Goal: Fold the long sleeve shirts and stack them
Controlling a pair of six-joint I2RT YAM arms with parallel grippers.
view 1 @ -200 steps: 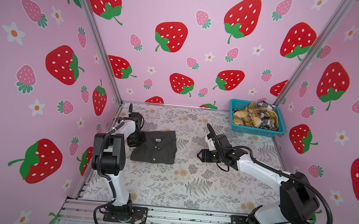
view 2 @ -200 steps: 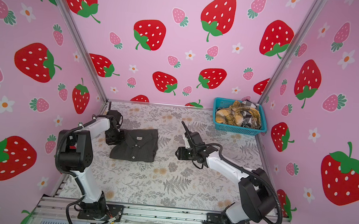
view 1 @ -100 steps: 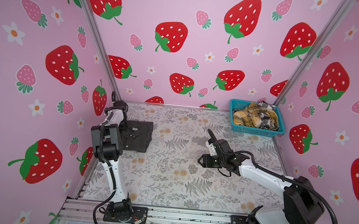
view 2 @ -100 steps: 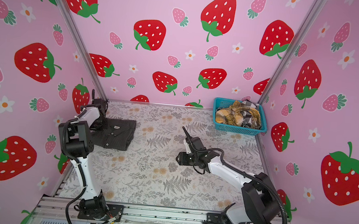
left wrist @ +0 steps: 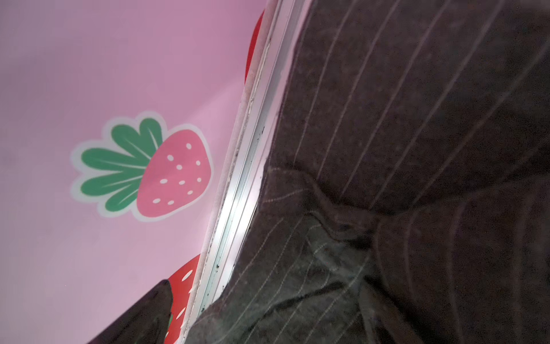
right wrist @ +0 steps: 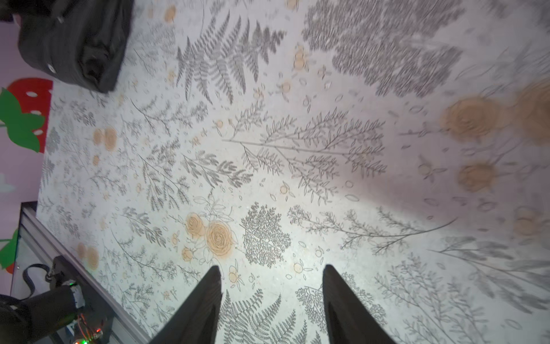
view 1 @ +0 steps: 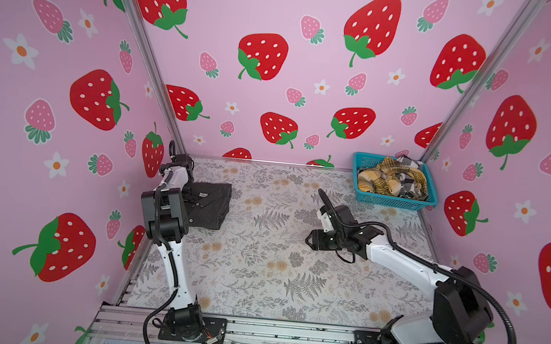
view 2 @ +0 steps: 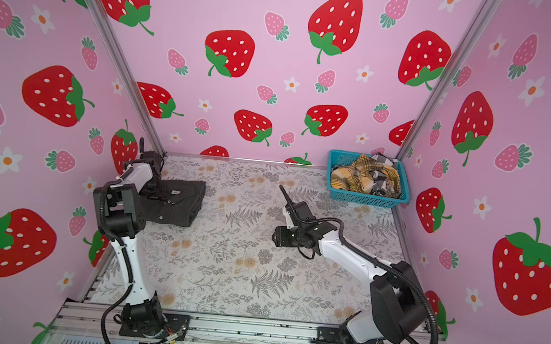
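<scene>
Basket [view 1: 391,202], back right corner of the table [view 1: 257,274]: holds two crumpled shirts, one mustard plaid shirt [view 1: 378,182] and one black-and-white checked shirt [view 1: 409,163]. Count: one basket, three shirts, two grippers. Pinstripe shirt [view 1: 210,204]: dark charcoal, thin pale stripes, pale buttons, folded into a rectangle, flat at the table's left edge, beneath the left gripper [view 1: 191,192], whose jaw state cannot be told. Right gripper [right wrist: 271,268]: fingers spread, nothing between them, above bare table
</scene>
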